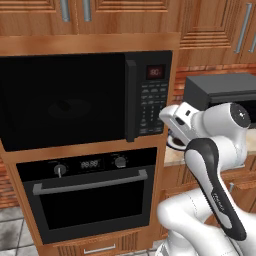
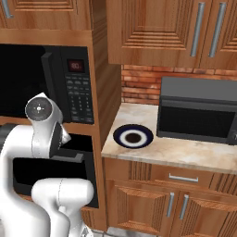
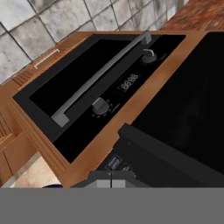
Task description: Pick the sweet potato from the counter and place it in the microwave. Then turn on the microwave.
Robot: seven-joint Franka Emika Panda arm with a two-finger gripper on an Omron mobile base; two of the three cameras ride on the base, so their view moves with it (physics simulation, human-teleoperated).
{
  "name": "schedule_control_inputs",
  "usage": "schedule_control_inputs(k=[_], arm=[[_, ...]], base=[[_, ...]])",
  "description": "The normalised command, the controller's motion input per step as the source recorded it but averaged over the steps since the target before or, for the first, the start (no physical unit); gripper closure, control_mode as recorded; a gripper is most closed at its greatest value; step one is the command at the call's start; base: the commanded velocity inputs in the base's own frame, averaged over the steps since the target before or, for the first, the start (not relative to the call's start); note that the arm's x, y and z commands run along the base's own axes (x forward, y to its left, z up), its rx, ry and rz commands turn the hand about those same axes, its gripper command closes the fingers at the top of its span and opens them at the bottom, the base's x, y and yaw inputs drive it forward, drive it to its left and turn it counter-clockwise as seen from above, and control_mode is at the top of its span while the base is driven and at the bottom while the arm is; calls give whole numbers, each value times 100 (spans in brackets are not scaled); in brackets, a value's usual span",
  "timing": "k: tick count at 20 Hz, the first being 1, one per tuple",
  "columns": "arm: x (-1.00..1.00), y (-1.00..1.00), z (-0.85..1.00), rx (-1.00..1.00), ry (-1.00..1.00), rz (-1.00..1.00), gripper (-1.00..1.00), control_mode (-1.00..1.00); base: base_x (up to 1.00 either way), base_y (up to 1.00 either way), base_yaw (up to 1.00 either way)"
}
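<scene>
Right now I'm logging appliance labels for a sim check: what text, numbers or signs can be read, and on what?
Microwave red display: lit digits, too blurred to read.
Microwave keypad: button labels too small to read.
Oven display: pale digits, seemingly "88:88", blurred.
Robot forearm: small white lettering, unreadable.
Oven knobs: tiny markings beside them, unreadable.
Nothing else carries text.
</scene>
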Motion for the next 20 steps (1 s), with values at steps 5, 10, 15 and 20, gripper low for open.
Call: schedule_control_inputs(k=[5, 10, 15, 20], arm=[[6, 0, -8, 0, 0, 1, 100, -100], [13, 0, -10, 0, 0, 0, 100, -100], [16, 3, -8, 0, 0, 0, 100, -100], [15, 5, -8, 0, 0, 0, 100, -100]], base=[[0, 0, 0], [0, 0, 0], [0, 0, 0], [0, 0, 0]])
